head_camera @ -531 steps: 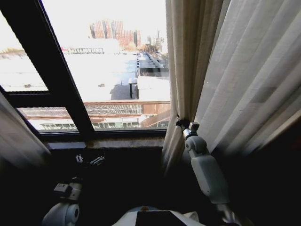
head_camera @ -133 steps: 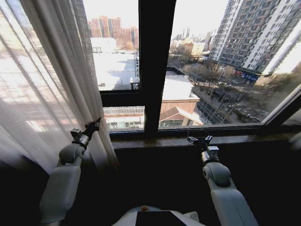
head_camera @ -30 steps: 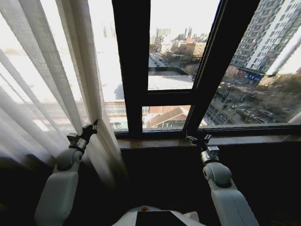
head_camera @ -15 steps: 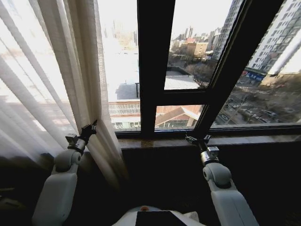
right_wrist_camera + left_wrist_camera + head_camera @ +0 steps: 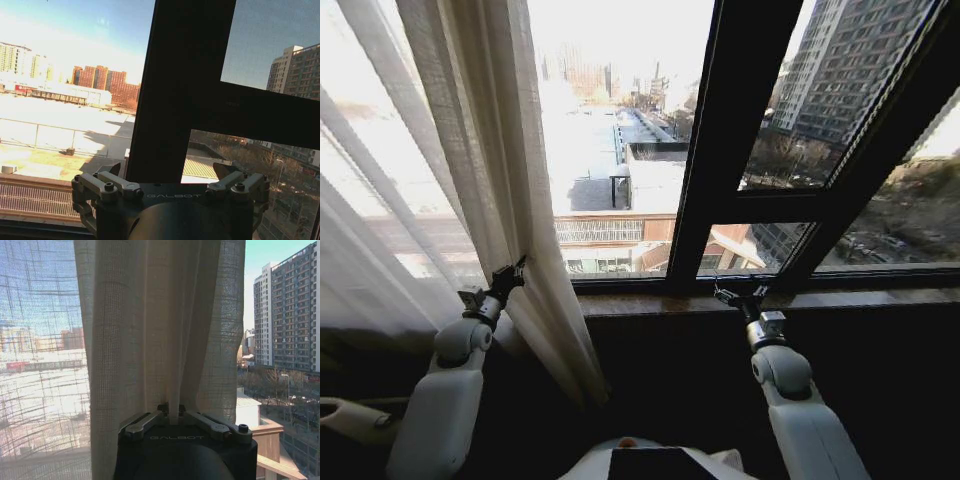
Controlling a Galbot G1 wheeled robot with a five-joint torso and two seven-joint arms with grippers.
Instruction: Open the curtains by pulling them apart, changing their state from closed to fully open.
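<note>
At the window's left side, the left gripper (image 5: 510, 274) is clamped on the bunched curtains (image 5: 490, 180); soft, light fabric, best pinched at a fold. The right gripper (image 5: 738, 297) hangs open by the sill.

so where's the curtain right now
In the head view the curtain hangs bunched on the robot's left side of the window, its inner edge pinched in the left gripper just above the sill. The right gripper is at the sill, off the fabric.
</note>
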